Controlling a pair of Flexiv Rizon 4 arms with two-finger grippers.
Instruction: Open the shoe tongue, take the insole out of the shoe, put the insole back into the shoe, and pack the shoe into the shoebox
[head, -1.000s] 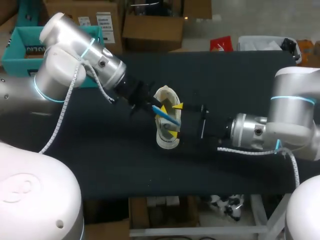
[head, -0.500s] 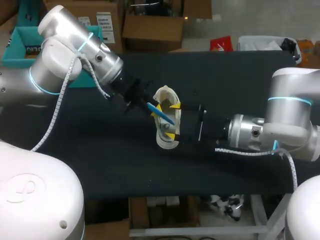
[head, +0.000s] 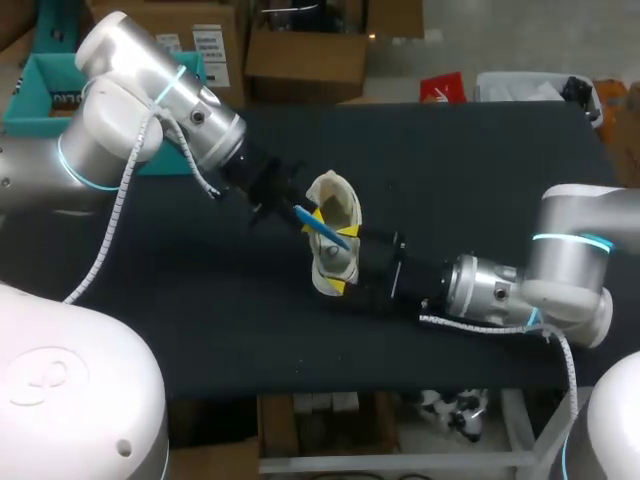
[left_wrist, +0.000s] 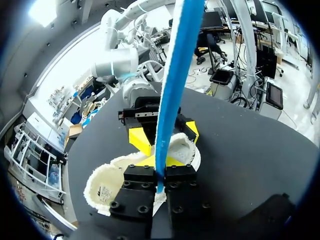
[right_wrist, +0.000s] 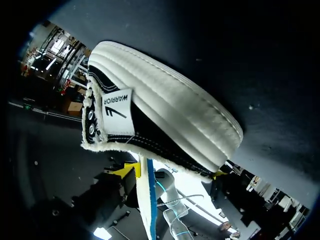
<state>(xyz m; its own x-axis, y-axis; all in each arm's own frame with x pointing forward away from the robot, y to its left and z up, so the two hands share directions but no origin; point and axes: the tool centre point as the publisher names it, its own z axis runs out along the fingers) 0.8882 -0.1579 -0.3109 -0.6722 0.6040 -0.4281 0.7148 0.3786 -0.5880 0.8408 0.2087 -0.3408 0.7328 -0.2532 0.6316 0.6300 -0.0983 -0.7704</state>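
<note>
A small white shoe (head: 341, 205) with fleece lining lies tilted on the black table (head: 480, 180). My left gripper (head: 291, 207) is shut on one end of a thin blue insole (head: 322, 228); the other end sticks up above the shoe. In the left wrist view the insole (left_wrist: 175, 80) runs straight out from the gripper (left_wrist: 160, 182) over the shoe (left_wrist: 112, 175). My right gripper (head: 328, 250) stands open, its yellow tips wide apart at the shoe's opening. In the right wrist view the side of the shoe fills the picture, and the insole (right_wrist: 146, 197) passes between the tips of that gripper (right_wrist: 175, 172).
A teal open box (head: 22, 115) stands at the table's far left corner, partly behind my left arm. Bare black tabletop lies on the right and along the front edge.
My right arm has swung left and toward the front edge, and the shoe has stayed about where it was. My left arm shifted slightly at first, then held still with the insole.
</note>
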